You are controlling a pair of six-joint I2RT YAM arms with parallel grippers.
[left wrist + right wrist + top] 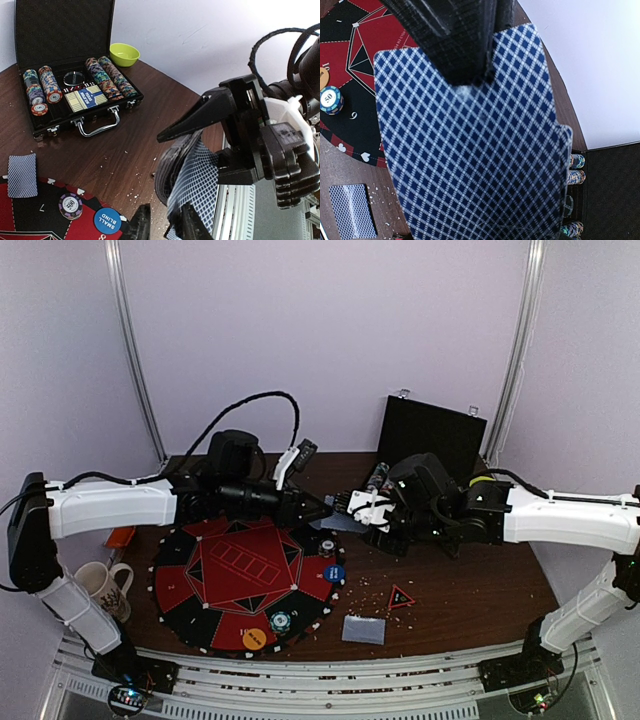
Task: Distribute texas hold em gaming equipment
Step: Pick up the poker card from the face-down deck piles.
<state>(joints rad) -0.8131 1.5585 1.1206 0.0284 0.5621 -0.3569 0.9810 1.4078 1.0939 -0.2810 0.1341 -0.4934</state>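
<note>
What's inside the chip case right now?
Left wrist view: the case holds four chip rows, a card pack, a round disc and one loose chip. Whatever lies under them is hidden.

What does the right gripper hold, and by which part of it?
Blue-checked playing cards, at least two stacked. The right gripper pinches them at the middle of one edge, one finger on the backs, the other hidden underneath.
</note>
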